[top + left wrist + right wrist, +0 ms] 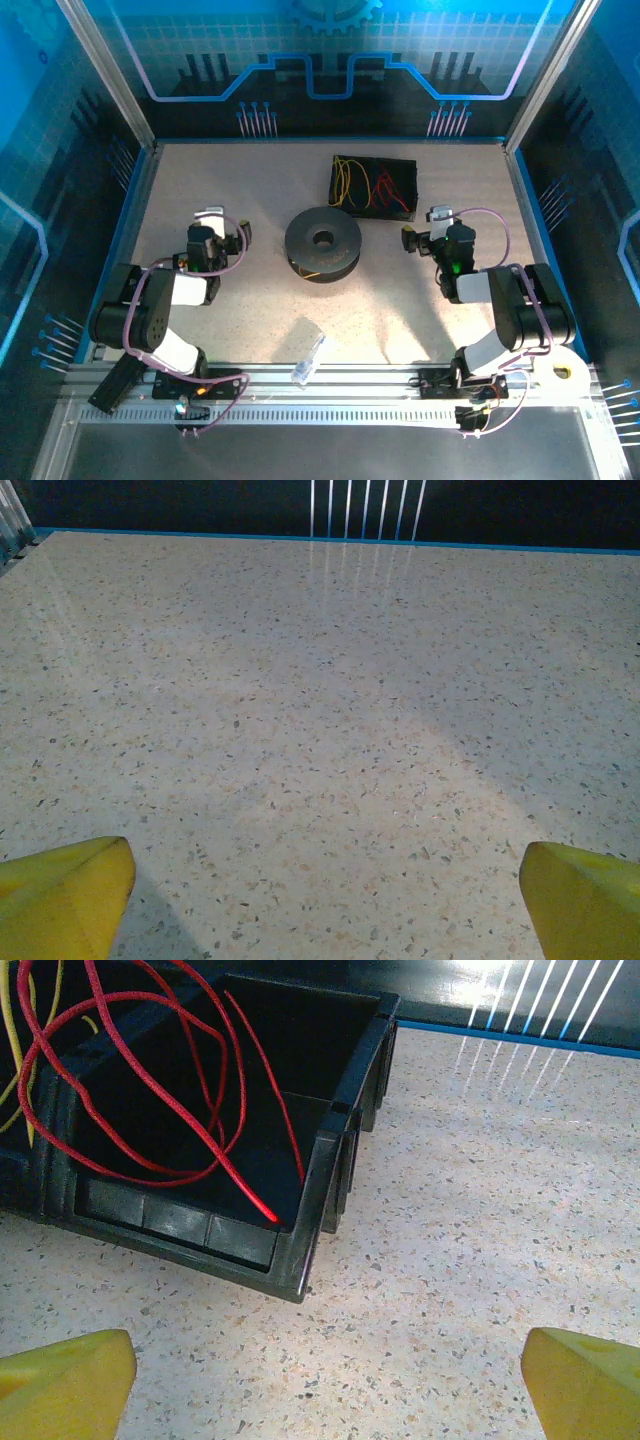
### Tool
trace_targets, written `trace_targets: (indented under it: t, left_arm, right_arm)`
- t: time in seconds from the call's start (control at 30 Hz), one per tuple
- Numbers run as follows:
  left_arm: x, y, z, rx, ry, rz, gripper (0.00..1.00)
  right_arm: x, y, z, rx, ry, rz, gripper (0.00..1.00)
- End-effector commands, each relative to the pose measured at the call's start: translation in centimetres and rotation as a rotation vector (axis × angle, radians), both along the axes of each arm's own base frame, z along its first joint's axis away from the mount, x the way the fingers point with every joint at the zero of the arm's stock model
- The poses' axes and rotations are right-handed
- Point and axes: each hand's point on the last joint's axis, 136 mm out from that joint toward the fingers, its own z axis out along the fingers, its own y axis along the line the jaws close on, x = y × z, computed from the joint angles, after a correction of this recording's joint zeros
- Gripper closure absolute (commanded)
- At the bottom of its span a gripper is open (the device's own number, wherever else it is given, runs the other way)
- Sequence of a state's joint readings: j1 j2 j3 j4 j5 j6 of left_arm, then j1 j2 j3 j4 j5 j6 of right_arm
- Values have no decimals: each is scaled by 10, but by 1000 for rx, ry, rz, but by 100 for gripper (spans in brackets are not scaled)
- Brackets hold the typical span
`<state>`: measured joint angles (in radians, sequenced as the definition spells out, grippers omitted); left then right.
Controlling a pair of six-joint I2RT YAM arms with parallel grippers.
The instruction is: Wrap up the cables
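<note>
Red and yellow cables [372, 187] lie loosely curled in a black bin [405, 170] at the back of the table. In the right wrist view the red cables [150, 1080] loop inside the bin [320, 1190], with yellow cables [15, 1050] at the far left. A black round spool [323, 243] lies flat at the table's centre, with a short yellow strand at its front edge. My left gripper [212, 222] stands open left of the spool, over bare table. To the spool's right is my right gripper [432, 222], open and just short of the bin's near right corner. Neither holds anything.
A small clear plastic bag [309, 357] lies near the front edge, between the arm bases. A white tape roll [558, 370] sits at the front right corner. Dark printed walls enclose the speckled table [250, 320] on three sides.
</note>
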<state>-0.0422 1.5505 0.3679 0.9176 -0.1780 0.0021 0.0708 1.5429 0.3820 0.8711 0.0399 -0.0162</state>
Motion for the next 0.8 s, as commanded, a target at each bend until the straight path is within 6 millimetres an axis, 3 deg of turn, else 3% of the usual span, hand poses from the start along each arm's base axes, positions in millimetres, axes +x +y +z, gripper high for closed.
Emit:
trace_targets:
  t: [0.0,0.77]
  left_arm:
    - [4,0,5,-2,-15,-12,1]
    - [4,-1,5,-8,-15,-19,1]
  right_arm:
    - [7,-3,11,10,-29,-3,0]
    - [7,-4,12,14,-29,-2,0]
